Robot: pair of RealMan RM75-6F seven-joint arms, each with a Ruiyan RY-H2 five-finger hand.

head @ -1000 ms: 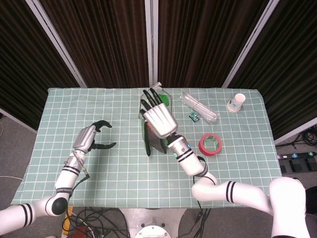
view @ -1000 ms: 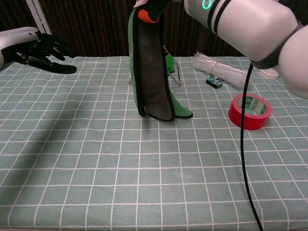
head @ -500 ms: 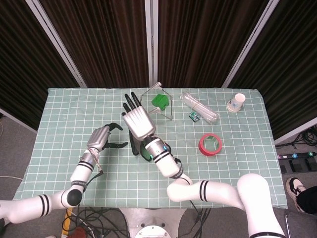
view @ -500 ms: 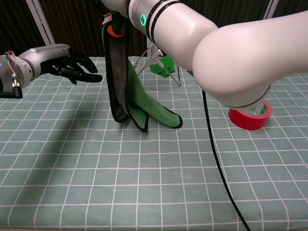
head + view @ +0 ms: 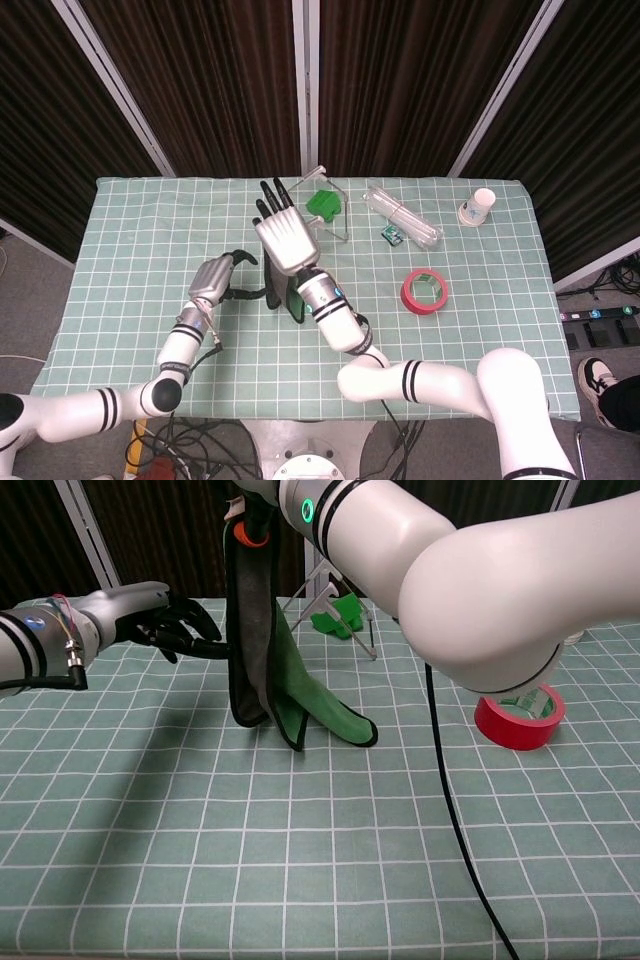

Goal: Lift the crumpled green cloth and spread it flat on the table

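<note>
The right hand (image 5: 283, 238) holds the green cloth (image 5: 275, 670) high so it hangs over the tabletop (image 5: 300, 860), its grip apparently a pinch. The left hand (image 5: 165, 625), fingers spread, reaches for the hanging edge.

The right hand (image 5: 283, 238) is held up high near the middle, its fingers straight and pointing to about 12 o'clock. It holds something that hangs down from it. Its white arm bends back to about 5 o'clock. The left hand (image 5: 222, 279) sits lower, at about 9 o'clock from the right one. Its dark fingers (image 5: 185, 630) are curled, apart, and reach toward the right hand.
</note>
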